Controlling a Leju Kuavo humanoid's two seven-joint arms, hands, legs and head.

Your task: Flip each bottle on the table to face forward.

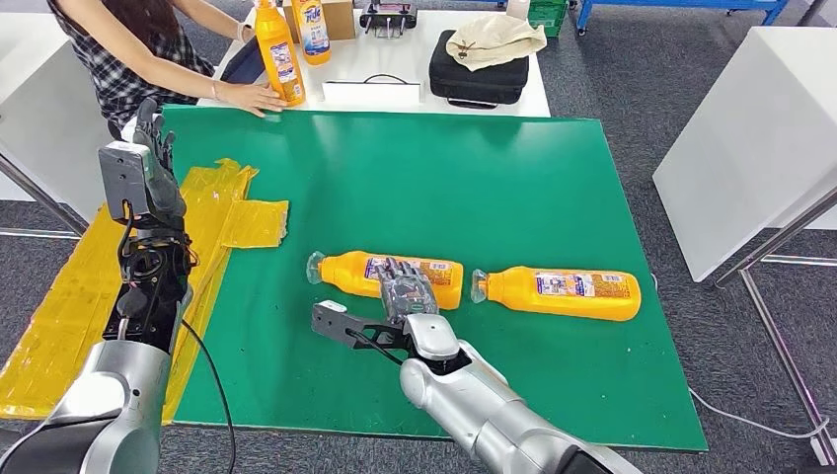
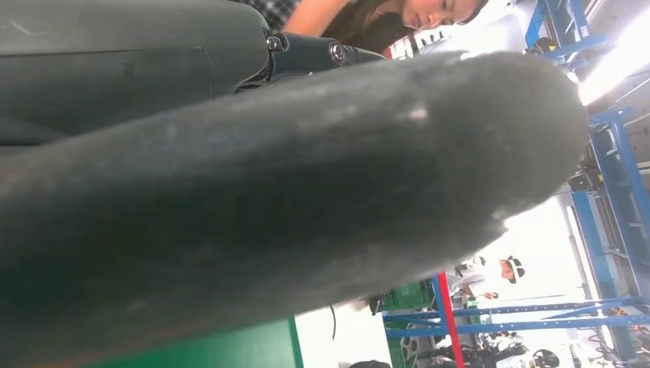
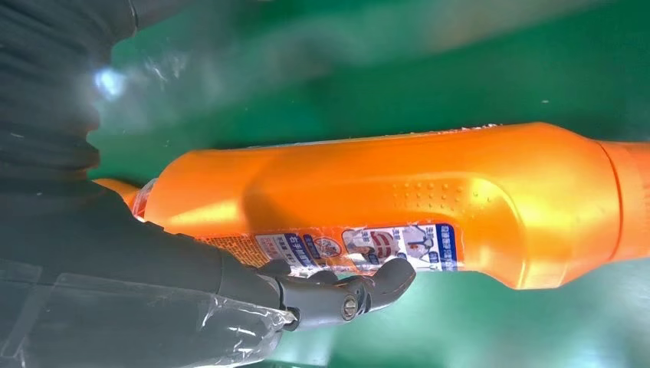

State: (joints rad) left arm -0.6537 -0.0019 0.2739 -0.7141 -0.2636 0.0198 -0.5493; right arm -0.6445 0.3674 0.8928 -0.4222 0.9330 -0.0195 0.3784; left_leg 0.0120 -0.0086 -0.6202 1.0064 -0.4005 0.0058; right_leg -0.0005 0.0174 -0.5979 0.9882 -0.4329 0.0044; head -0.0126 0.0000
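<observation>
On the green surface [image 1: 553, 178], two bottles lay unflipped; the right hand [image 1: 407, 289] rested fingers on the near bottle [image 1: 390, 276], grip uncertain; the far bottle [image 1: 563, 292] was untouched.

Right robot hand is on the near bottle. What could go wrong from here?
1. The right robot hand lies over the left bottle, fingertips at its label; the round body may roll away.
2. The second bottle lies close by and could get knocked.
3. A person's hand rests on the mat's far edge.

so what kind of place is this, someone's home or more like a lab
Most likely a robot lab or workshop, not a home: a green mat as a work surface on a table, blue industrial racking in the background, and a person setting out orange bottles.
</observation>
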